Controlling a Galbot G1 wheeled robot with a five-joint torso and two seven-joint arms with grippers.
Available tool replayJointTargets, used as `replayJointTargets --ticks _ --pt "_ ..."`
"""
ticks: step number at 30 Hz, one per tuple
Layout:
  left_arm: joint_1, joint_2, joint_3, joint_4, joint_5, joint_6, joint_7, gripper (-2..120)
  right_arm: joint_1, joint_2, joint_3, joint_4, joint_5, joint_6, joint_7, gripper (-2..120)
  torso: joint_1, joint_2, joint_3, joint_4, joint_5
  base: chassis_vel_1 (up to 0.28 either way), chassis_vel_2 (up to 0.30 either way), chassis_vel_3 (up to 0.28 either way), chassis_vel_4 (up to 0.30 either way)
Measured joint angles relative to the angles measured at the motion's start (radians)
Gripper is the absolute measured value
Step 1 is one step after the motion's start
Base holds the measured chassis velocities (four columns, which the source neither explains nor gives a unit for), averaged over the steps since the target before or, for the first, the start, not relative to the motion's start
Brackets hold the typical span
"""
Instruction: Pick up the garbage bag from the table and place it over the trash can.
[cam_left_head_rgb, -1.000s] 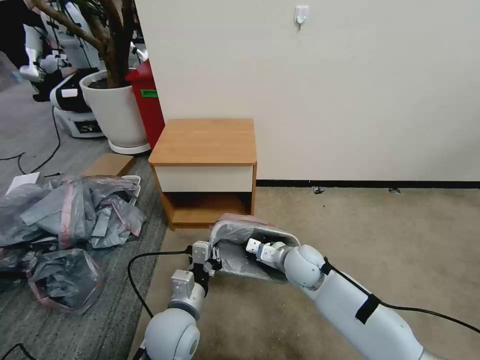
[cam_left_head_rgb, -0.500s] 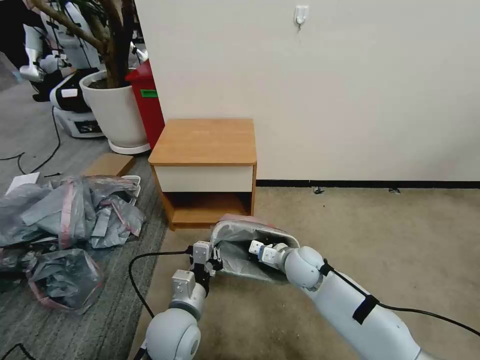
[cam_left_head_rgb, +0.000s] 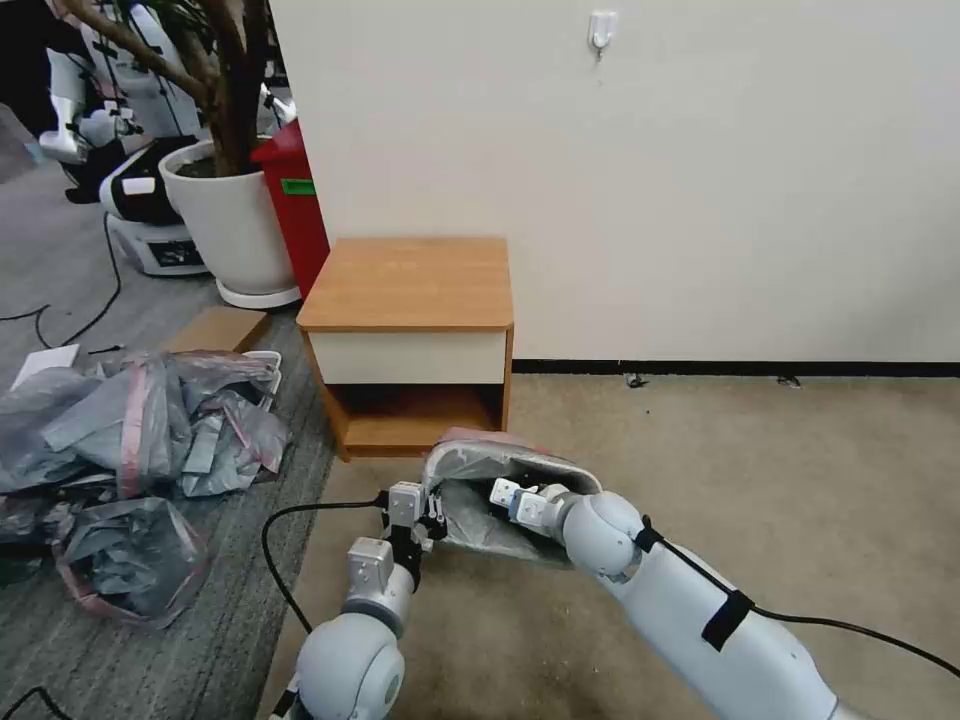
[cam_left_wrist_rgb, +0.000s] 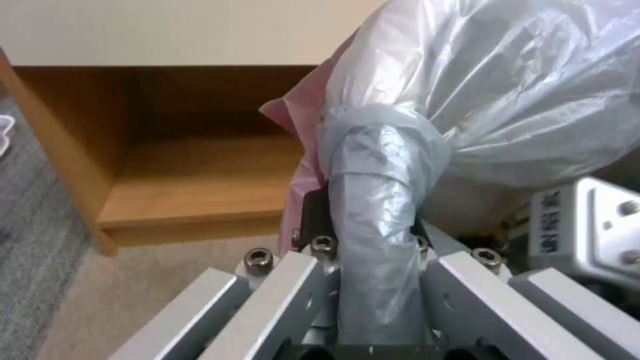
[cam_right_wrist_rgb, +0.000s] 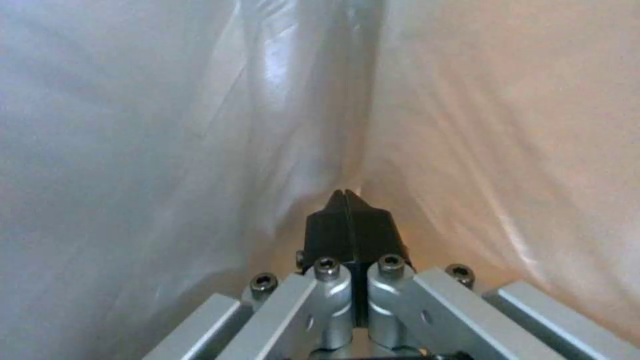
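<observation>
Far off to the left of my left hand (cam_left_head_rgb: 432, 512) lies a heap of grey-and-pink bags (cam_left_head_rgb: 140, 420) on the floor. My left hand sits at the near-left corner of the trash can (cam_left_head_rgb: 570, 468), its fingers clamped on a bunched strip of the garbage bag (cam_left_wrist_rgb: 373, 210); in the left wrist view the grey plastic runs up between them, with the pink band just beside it. Straight beyond this hand stands the nightstand (cam_left_head_rgb: 410, 285), its lower shelf open toward me and its top bare. The bag is draped over the can's rim and lines its inside. To the right of my left hand, my right hand (cam_right_wrist_rgb: 348, 200) reaches down inside the lined can, fingertips pressed together with nothing between them, pushing into a fold of the bag's plastic.
</observation>
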Motion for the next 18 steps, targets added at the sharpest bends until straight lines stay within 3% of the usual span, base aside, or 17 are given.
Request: replayJointTargets --ticks 8,18 --pt "-0.018 0.001 -0.003 0.019 -0.003 0.000 -0.011 2 0.002 -0.027 0.001 0.017 0.020 -0.001 0.000 0 0.000 0.000 0.000 0.0000 0.0000 0.000 0.000 0.000 0.000" --pt "-0.044 -0.001 -0.010 0.048 -0.047 0.001 -0.035 2 -0.025 -0.080 0.006 0.134 0.067 -0.003 0.003 0 0.000 0.000 0.000 0.0000 0.0000 0.000 0.000 0.000 0.000"
